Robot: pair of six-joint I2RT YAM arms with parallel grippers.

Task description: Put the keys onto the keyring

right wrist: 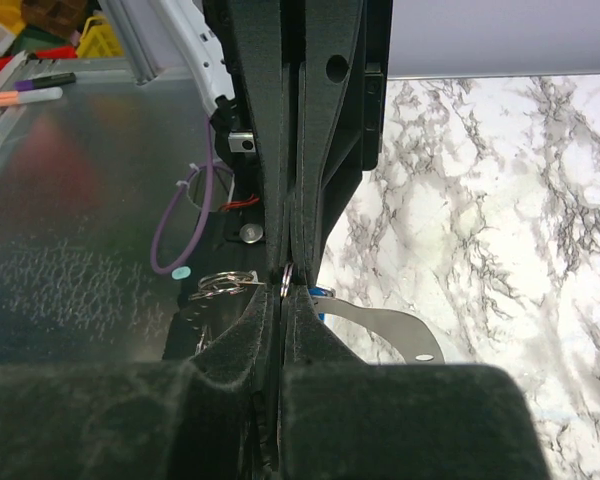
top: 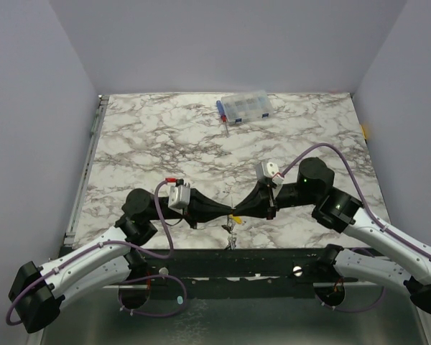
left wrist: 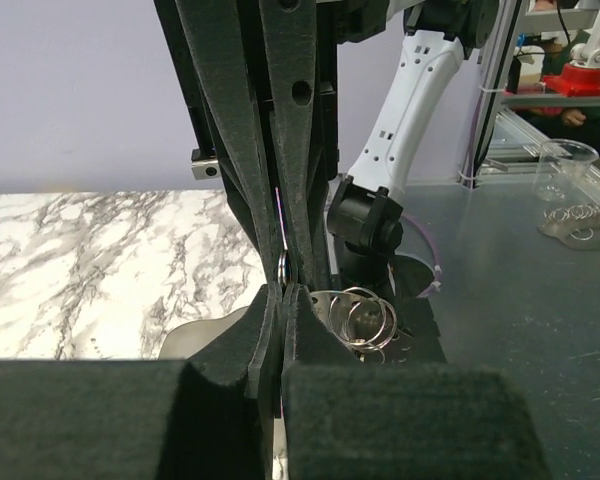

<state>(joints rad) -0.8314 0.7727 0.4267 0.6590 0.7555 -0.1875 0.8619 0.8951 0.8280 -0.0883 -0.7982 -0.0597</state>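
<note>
Yonder, clear box (top: 246, 108) holds blue parts; keyring (left wrist: 283, 270) pinched.

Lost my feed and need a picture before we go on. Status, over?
Left gripper and right gripper shut, tip to tip. Keyring pinched edge-on between them. Ring cluster close beside the tips; compartment box far back.

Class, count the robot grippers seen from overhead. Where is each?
2. The left gripper and right gripper meet tip to tip near the table's near edge, both shut on the keyring.
</note>
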